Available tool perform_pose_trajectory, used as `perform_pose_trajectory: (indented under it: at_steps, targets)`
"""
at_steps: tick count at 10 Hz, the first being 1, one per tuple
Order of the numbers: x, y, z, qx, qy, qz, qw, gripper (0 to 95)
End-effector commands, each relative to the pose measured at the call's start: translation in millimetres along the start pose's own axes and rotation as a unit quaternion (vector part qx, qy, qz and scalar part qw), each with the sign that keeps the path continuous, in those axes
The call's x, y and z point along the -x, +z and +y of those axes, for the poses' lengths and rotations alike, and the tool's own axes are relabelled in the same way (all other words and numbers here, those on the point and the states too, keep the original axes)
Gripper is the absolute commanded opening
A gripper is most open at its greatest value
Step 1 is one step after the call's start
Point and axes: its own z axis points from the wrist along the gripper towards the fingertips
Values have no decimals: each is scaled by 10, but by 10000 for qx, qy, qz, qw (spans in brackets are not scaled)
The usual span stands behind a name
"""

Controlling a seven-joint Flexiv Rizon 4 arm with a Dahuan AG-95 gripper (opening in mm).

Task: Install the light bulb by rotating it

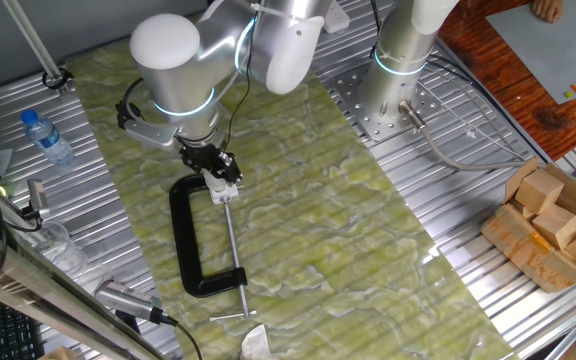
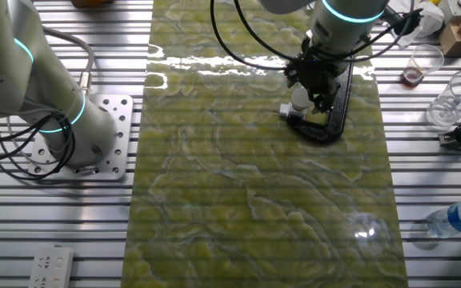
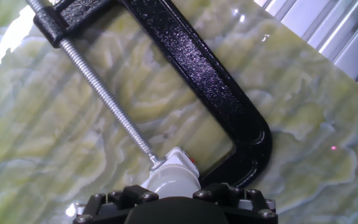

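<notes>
Reaching down over the green marbled mat [image 1: 328,200], the arm bends at its white elbow so that the wrist points almost straight at the bench [image 1: 468,200], and the end effector [image 1: 220,170] sits low over one end of the black C-clamp [image 1: 183,235]. In one fixed view the clamp lies flat on the mat with its threaded screw [image 1: 232,235] running along the open side toward the arm, and a white piece shows just under the black fingers; whether that is the bulb or its fitting cannot be told from there.

From the other fixed view the end effector [image 2: 314,84] hangs over a small white rounded shape, the light bulb [image 2: 299,100], which stands beside the curved bow of the clamp [image 2: 334,120] on a blocky white socket fitting [image 2: 288,113].

Only the hand view gives the close detail: the screw [image 3: 104,93] ends against the white socket fitting [image 3: 180,163], the clamp's bow [image 3: 229,106] curves round it on the right, and the black housing of the hand fills the lower edge. How wide the fingers stand, and whether they grip the bulb, cannot be told in any view.

A clear water bottle [image 1: 46,135] with a blue cap stands on the bench at the far left, and wooden blocks [image 1: 553,210] sit in a box at the right.
</notes>
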Motion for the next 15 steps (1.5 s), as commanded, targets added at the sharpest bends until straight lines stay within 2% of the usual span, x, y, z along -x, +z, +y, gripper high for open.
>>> perform_pose_trajectory:
  at_steps: [1,2,3,4,7,11,14,15]
  targets:
    - [2,19,1,-4,-12,-8,10000,570]
    - [2,28,2,-6,-17,-9,10000,570]
    - [3,34,2,-6,-20,-12,10000,760]
    - [4,37,3,-9,-14,-15,10000,570]
    - [6,47,10,-109,-385,-17,9992,570]
    - [6,50,13,-111,-368,-34,9993,570]
    - [6,51,13,-89,-240,-60,9997,0]
    - [6,52,13,-89,-230,-53,9997,0]
